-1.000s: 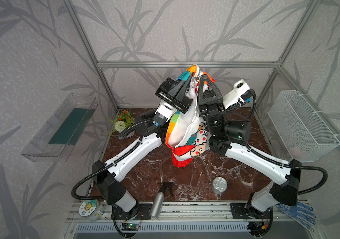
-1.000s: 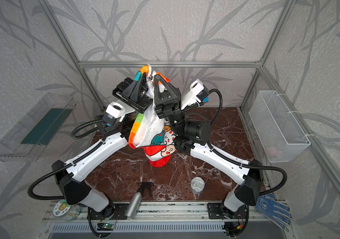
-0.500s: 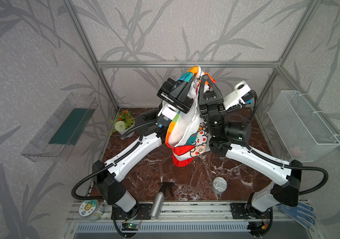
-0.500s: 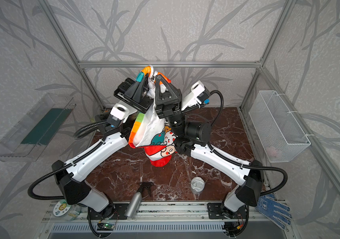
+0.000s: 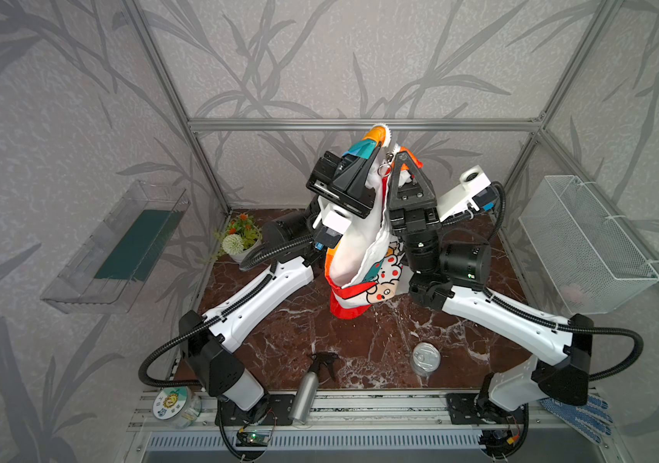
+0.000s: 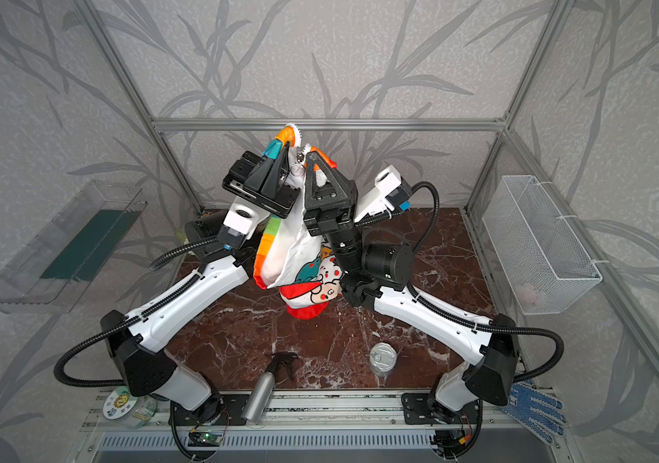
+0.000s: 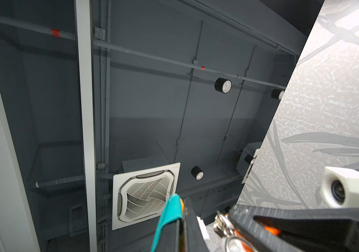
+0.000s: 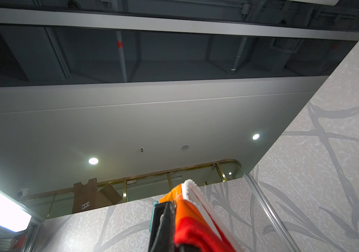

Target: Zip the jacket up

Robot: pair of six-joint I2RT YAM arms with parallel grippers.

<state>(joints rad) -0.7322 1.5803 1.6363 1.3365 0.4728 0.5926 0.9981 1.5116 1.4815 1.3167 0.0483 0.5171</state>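
The jacket (image 5: 364,256) (image 6: 296,260) hangs in mid-air between both raised arms, white lining showing, cartoon panel and red hood lowest, above the marble table (image 5: 279,352). My left gripper (image 5: 375,149) (image 6: 284,147) is shut on a teal-and-orange edge at the top; in the left wrist view my left gripper (image 7: 184,220) pinches the teal fabric (image 7: 170,209). My right gripper (image 5: 400,155) (image 6: 312,154) (image 8: 174,220) is shut on the orange-red edge (image 8: 190,220) with its white zipper tape. The metal zipper pull with a ring (image 5: 385,168) (image 7: 223,224) dangles between the two grippers.
A spray bottle (image 5: 308,395) lies at the table's front edge, a tin can (image 5: 426,356) to its right. A flower pot (image 5: 239,240) stands back left. A wire basket (image 5: 584,244) hangs on the right wall, a clear tray (image 5: 119,248) on the left. A blue dotted glove (image 5: 576,417) lies front right.
The left wrist has swung slightly to the right. Both grippers keep their hold and the jacket hangs as before.
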